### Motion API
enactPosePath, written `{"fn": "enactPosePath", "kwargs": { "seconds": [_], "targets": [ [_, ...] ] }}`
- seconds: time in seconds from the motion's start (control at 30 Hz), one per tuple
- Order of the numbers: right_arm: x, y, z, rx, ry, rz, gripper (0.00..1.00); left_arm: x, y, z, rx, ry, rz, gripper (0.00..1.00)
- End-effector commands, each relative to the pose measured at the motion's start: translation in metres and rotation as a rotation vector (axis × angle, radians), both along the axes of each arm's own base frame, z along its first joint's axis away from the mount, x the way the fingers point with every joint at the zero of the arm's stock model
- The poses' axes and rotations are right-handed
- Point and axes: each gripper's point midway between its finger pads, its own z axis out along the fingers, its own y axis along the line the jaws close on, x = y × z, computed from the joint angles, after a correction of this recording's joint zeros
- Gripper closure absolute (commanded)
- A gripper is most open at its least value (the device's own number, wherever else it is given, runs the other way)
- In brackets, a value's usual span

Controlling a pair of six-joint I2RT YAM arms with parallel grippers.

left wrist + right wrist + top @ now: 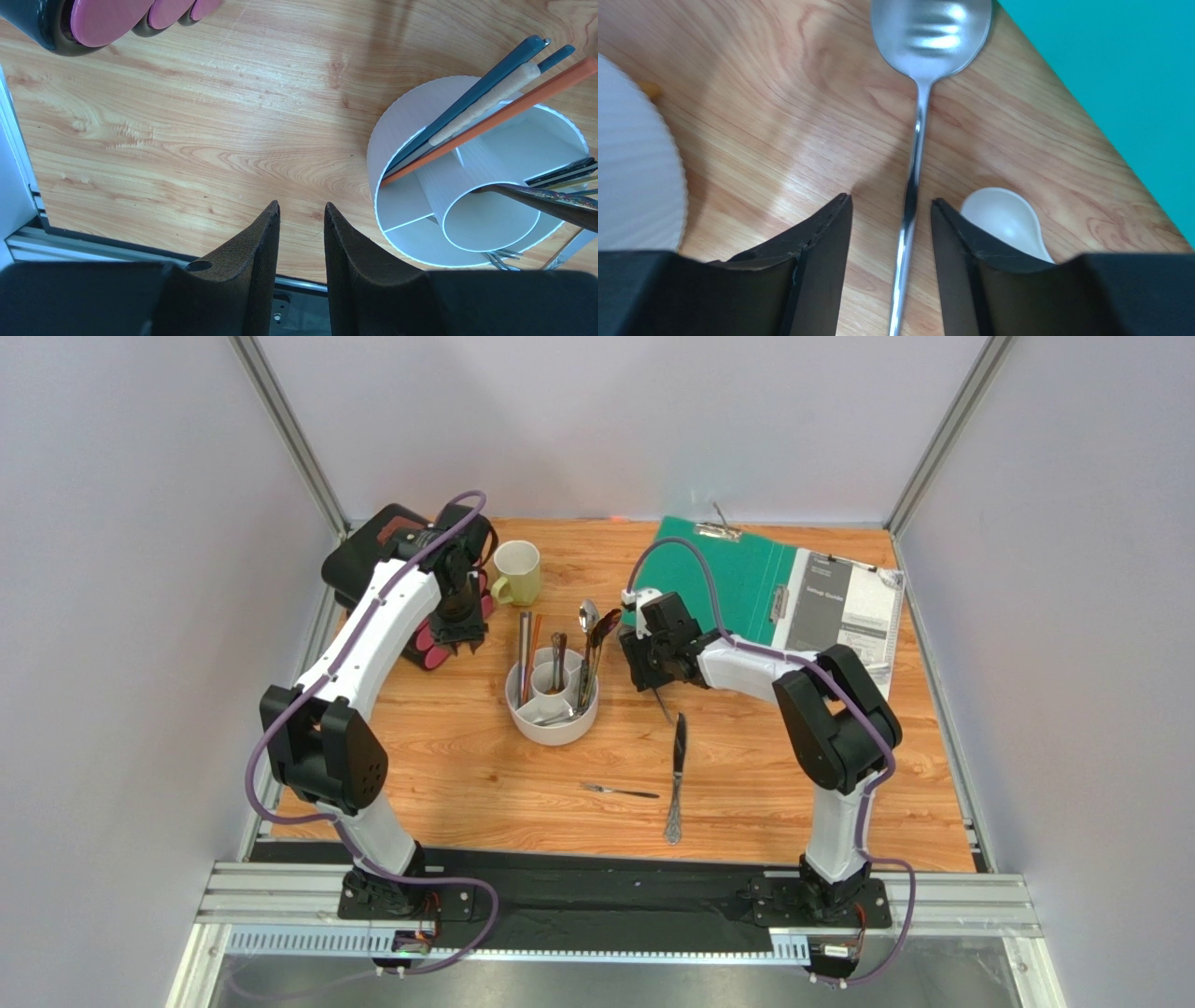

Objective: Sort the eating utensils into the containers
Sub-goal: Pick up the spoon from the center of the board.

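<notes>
The round white holder [551,711] with partitions stands mid-table and holds chopsticks and several spoons; it also shows in the left wrist view [410,210] with dark, tan and orange chopsticks [491,98]. My right gripper [889,198] is open, its jaws either side of a silver spoon's handle [915,168] lying on the table. A small white ceramic spoon [1008,218] lies just right of it. My left gripper [302,204] is open and empty above bare wood left of the holder. A dark-handled utensil [678,777] and a large knife [620,791] lie near the front.
A pale yellow mug [515,571] stands at the back. A green clipboard folder [737,574] with papers lies back right, its edge close to the right gripper [1102,70]. A black and pink object [386,546] sits back left, behind my left arm.
</notes>
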Motion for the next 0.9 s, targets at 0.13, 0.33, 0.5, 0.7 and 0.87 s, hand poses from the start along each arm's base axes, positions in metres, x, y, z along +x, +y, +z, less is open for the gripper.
{"fn": "enactPosePath", "kwargs": {
  "seconds": [0.13,0.33,0.5,0.7,0.87],
  "targets": [
    [-0.009,-0.005,-0.017,0.006,0.027,-0.009,0.66,-0.002,0.005,0.013,0.000,-0.048,-0.009,0.65],
    [-0.026,-0.028,-0.015,-0.031,0.050,-0.041,0.83,-0.001,0.003,0.015,-0.010,-0.055,-0.010,0.65],
    [-0.052,-0.049,-0.015,-0.048,0.081,-0.057,0.96,-0.002,0.004,0.013,-0.010,-0.051,-0.007,0.65],
    [-0.044,-0.059,0.028,-0.056,-0.003,-0.091,1.00,-0.006,0.002,0.010,-0.027,-0.049,-0.007,0.65],
    [-0.046,-0.072,0.060,-0.093,-0.025,-0.096,1.00,-0.007,-0.002,0.011,-0.048,-0.050,-0.009,0.65]
  ]
}}
